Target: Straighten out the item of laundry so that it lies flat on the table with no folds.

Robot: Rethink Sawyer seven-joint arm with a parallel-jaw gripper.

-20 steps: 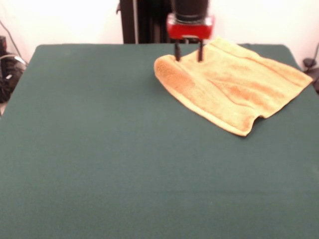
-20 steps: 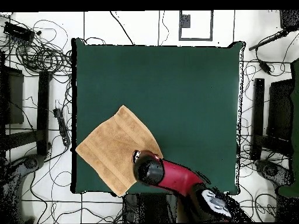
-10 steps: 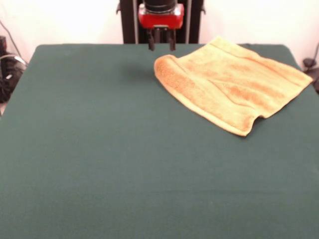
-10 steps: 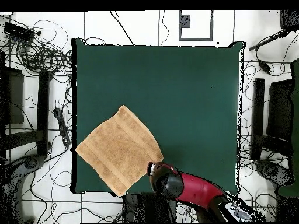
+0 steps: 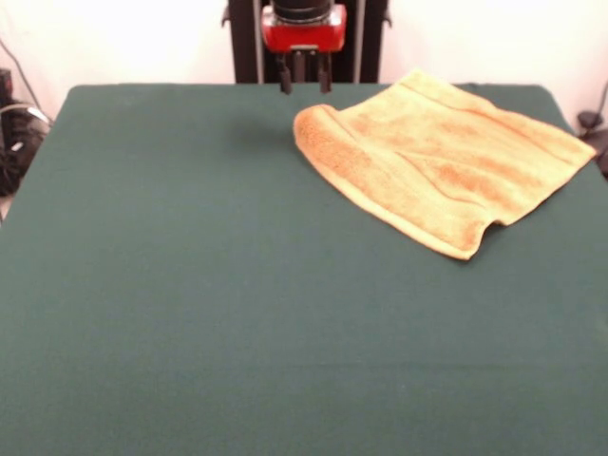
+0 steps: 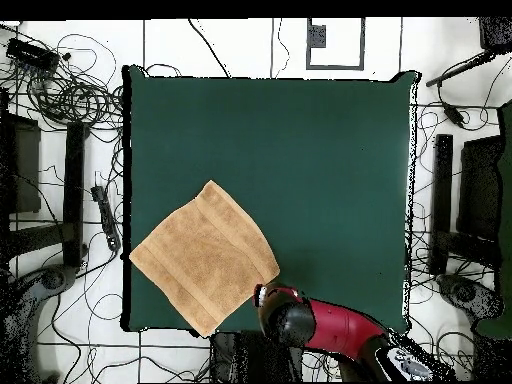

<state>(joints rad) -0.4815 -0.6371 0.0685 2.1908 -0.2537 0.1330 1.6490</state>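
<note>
The golden-orange towel lies spread on the dark green table at the far right in the front view, with its left edge rolled into a raised fold and a small curl at its near corner. In the overhead view the towel sits at the lower left of the table. My gripper hangs open and empty above the table's far edge, just left of the towel's folded edge. In the overhead view my gripper is at the table's bottom edge, right of the towel.
Cables and stands surround the table on the floor. The robot's pedestal stands behind the far edge. The towel's right corner reaches the table's right edge.
One second ago my gripper stood over the towel's far left part. It has since moved left and back, off the towel. The towel lies unchanged.
</note>
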